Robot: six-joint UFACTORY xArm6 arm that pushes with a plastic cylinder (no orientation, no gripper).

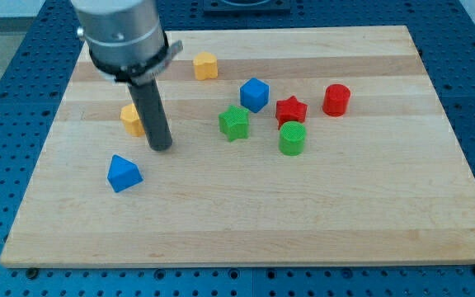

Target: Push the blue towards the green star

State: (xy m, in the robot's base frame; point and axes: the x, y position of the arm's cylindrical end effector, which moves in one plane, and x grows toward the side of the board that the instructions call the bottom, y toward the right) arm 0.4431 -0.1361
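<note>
Wooden counter (369, 239) on a blue perforated base. No fingers are fitted on this rig, so no open or closed state applies; only a dark rod is carried, and my tip (162, 148) is set on the boards at the view's left.

Two blue blocks are present, and which one is meant cannot be settled from the task wording. The blue triangular block (124, 173) lies just below and to the view's left of my tip, close but apparently not touching. The blue cube (254, 94) sits just above and to the view's right of the green star (234, 123), near it already. The triangular one is judged the likelier target, being well apart from the star.

Step in hand, as judged: my tip should be brought round to the view's left of the triangular block, on the side opposite the star, then driven toward the view's right and slightly upward. Contact is best kept centred on a flat face, since an off-centre push would spin the wedge aside. The yellow block (132, 119), partly hidden behind the rod, should be avoided.

Count:
- blue: two
- green: two, the star and a green cylinder (292, 139)
- red: two, a red star (290, 109) and a red cylinder (336, 99)
- yellow: two, the second yellow block (205, 65) near the view's top
</note>
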